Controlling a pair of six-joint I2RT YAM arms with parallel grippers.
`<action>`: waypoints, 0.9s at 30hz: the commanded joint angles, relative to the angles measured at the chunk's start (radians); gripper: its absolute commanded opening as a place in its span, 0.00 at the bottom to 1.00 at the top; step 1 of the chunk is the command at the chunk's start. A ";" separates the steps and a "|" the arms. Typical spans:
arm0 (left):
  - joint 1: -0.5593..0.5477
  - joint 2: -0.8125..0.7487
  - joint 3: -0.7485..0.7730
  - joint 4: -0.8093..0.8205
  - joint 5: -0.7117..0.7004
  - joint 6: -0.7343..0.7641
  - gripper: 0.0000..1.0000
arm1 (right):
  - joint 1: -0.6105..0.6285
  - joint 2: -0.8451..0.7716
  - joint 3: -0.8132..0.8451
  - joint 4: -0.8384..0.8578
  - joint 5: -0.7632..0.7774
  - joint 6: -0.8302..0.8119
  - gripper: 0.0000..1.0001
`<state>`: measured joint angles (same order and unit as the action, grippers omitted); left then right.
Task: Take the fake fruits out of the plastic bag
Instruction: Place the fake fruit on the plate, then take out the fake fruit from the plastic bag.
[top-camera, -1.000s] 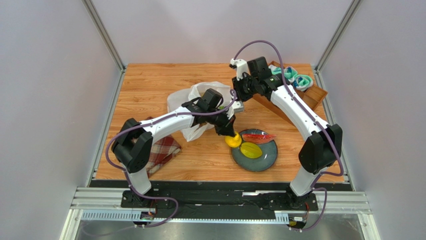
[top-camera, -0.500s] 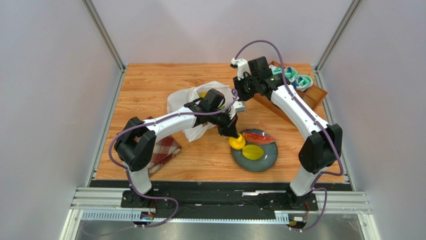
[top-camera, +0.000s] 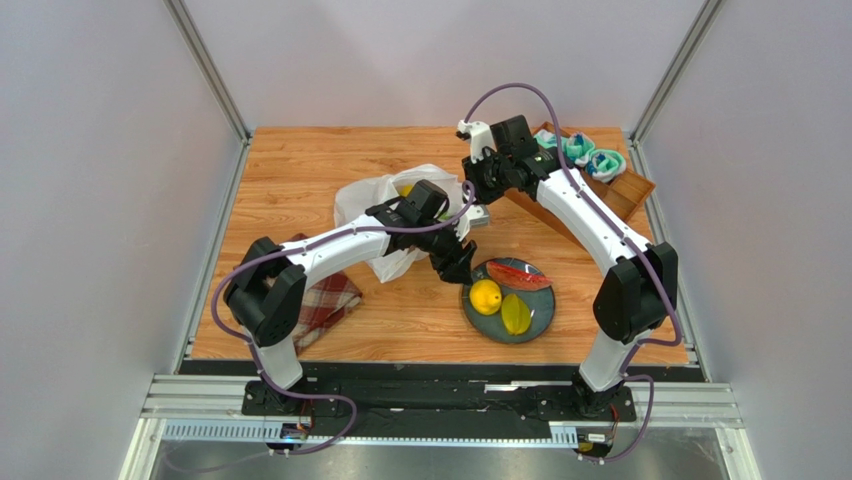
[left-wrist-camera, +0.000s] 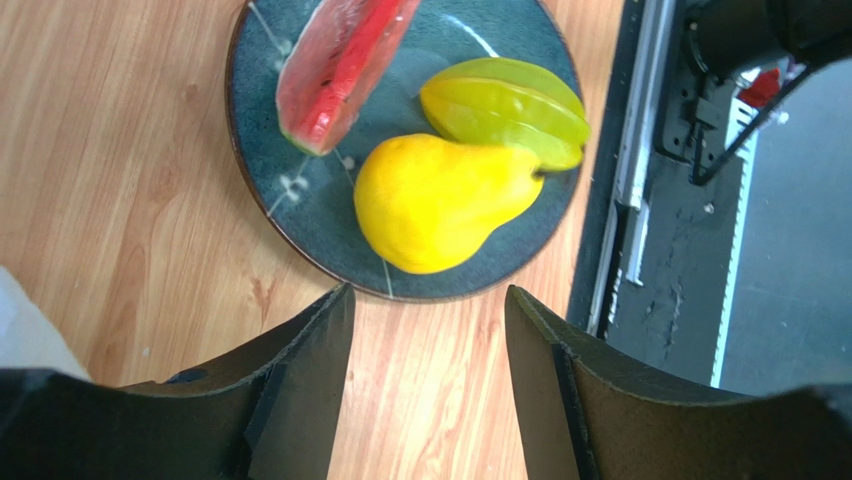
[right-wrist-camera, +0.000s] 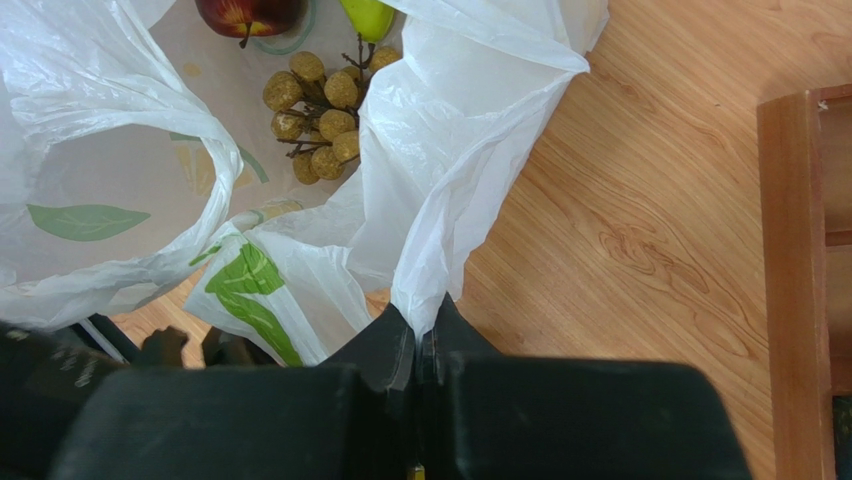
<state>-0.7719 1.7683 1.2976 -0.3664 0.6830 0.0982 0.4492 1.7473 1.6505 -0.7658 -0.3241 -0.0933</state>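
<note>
A dark plate (left-wrist-camera: 300, 215) holds three fake fruits: a red watermelon slice (left-wrist-camera: 335, 70), a yellow-green starfruit (left-wrist-camera: 505, 110) and a yellow pear (left-wrist-camera: 435, 200). My left gripper (left-wrist-camera: 430, 292) is open and empty just off the plate's edge, over bare wood. From above, the left gripper (top-camera: 458, 268) sits between the plastic bag (top-camera: 385, 200) and the plate (top-camera: 545, 318). My right gripper (right-wrist-camera: 425, 315) is shut on a fold of the plastic bag (right-wrist-camera: 460, 150), holding its mouth up. Inside lie a dark red apple (right-wrist-camera: 250, 12), a brown grape bunch (right-wrist-camera: 320, 110) and a green pear (right-wrist-camera: 368, 15).
A red plaid cloth (top-camera: 325, 300) lies under my left arm near the front left. A wooden tray (top-camera: 600, 200) with teal rolled socks (top-camera: 590, 155) stands at the back right; its edge (right-wrist-camera: 795, 250) is close to my right gripper. A metal rail (left-wrist-camera: 640, 200) runs past the plate.
My left gripper has opened and let go of the yellow pear, which now lies on the plate beside the starfruit. The gripper has barely moved. The right arm keeps its hold.
</note>
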 joint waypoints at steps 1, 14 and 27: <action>-0.018 -0.197 0.051 -0.102 0.027 0.081 0.66 | 0.017 -0.014 0.032 0.011 -0.024 0.010 0.00; 0.089 -0.523 0.065 -0.396 -0.637 0.149 0.99 | 0.028 -0.236 -0.158 0.028 -0.061 0.029 0.01; 0.106 -0.409 0.003 -0.384 -0.436 0.124 0.99 | 0.043 -0.301 -0.179 0.034 -0.050 0.023 0.01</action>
<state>-0.6613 1.3533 1.3136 -0.7532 0.1761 0.2253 0.4896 1.5082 1.4757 -0.7650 -0.3759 -0.0776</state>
